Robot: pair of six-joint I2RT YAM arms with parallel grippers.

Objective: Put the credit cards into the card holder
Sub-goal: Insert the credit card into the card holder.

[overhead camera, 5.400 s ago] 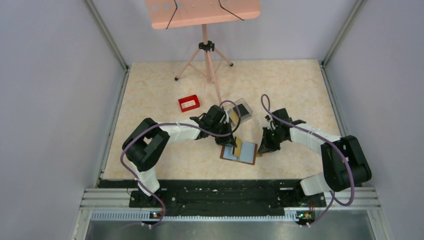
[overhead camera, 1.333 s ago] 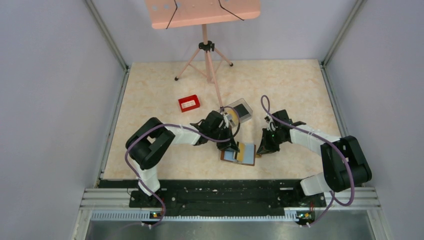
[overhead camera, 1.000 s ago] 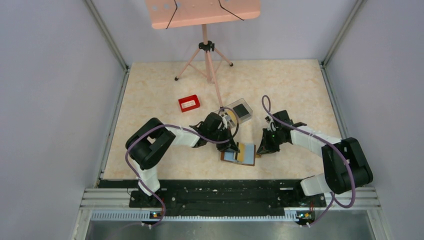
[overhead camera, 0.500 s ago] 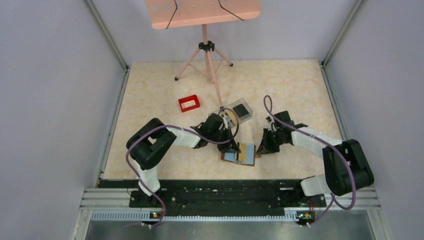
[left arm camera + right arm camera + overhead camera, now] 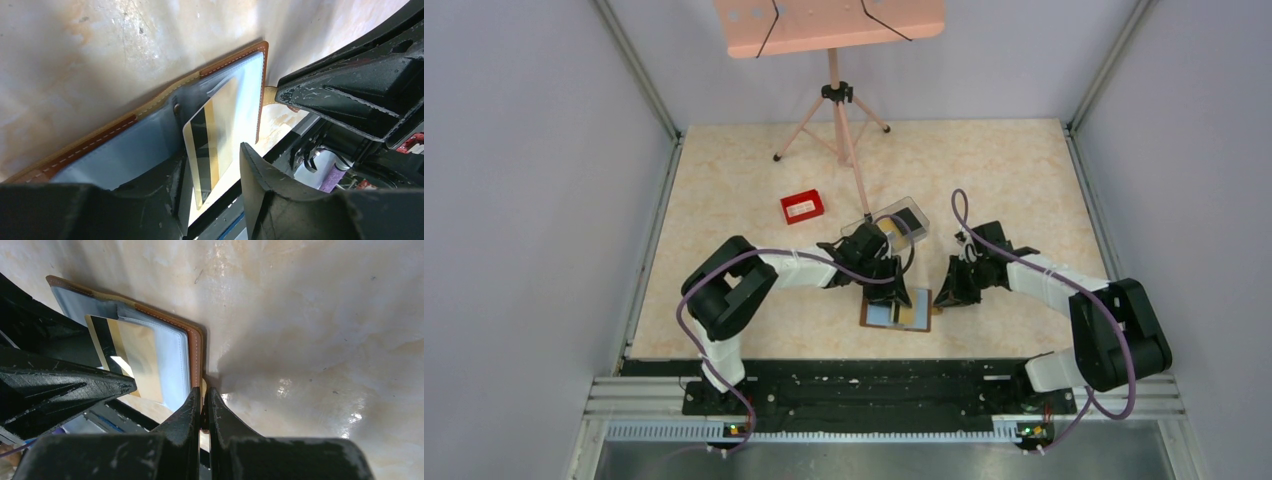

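The brown leather card holder [image 5: 879, 313] lies open on the table between the arms, blue-grey clear sleeves up. A tan-yellow credit card [image 5: 212, 132] with a black stripe sits partly inside a sleeve; it also shows in the right wrist view [image 5: 132, 360]. My left gripper [image 5: 892, 291] hovers over the holder, and its jaws [image 5: 210, 159] stand apart around the card's near end without clamping it. My right gripper [image 5: 944, 297] is shut on the holder's right edge tab [image 5: 202, 390]. The holder shows in both wrist views [image 5: 125, 150] [image 5: 172, 352].
A clear plastic box [image 5: 892, 222] with a black card [image 5: 908, 217] stands just behind the left gripper. A small red tray [image 5: 802, 206] lies at the back left. A pink tripod stand [image 5: 836, 120] rises at the back centre. Walls close both sides.
The left gripper carried the tan card down into the holder's sleeve and now stands open around it. The holder shifted slightly left; the clear box turned a little. The right gripper stayed clamped.
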